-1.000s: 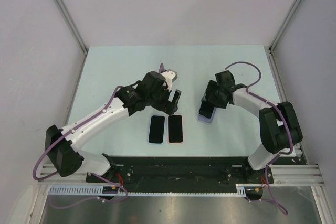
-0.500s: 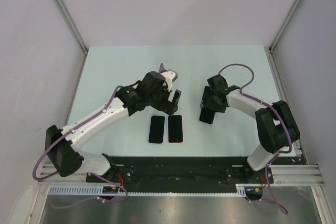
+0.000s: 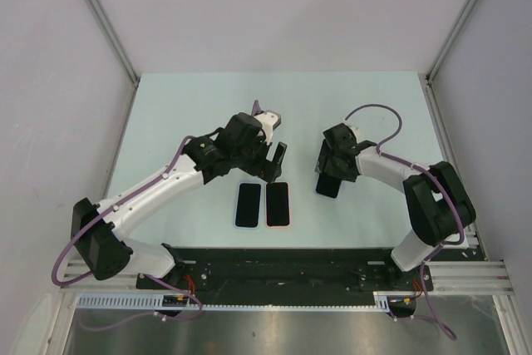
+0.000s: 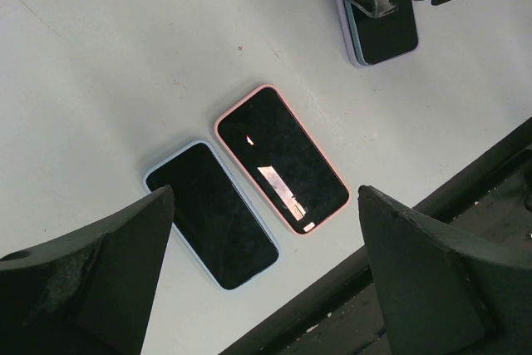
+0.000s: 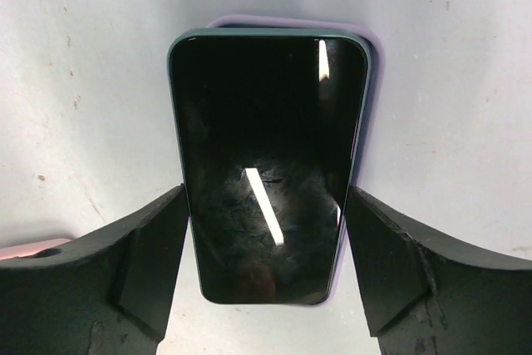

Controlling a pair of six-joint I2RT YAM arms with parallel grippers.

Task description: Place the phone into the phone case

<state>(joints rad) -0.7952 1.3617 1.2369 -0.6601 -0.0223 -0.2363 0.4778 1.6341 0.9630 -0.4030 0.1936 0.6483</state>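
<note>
A dark phone [image 5: 266, 106] sits between the fingers of my right gripper [image 5: 266, 205], which is opening at its long sides. The phone lies over a lilac phone case [image 5: 366, 122], whose rim shows only along the top and right edge. In the top view the phone [image 3: 327, 184] is right of centre under the right gripper [image 3: 331, 174]. My left gripper [image 3: 276, 164] is open and empty, hovering above two other phones. In the left wrist view it is open [image 4: 266, 205], with the right gripper's phone [image 4: 381, 31] at the top right.
Two phones in cases lie side by side at the front centre: one in a light blue case [image 3: 248, 204] [image 4: 212, 214] and one in a pink case [image 3: 278, 204] [image 4: 281, 160]. The black rail [image 3: 283, 268] runs along the table's near edge.
My right gripper has moved slightly left and down with the phone, which now covers most of the lilac case that showed beneath it before. The left arm has not moved.
</note>
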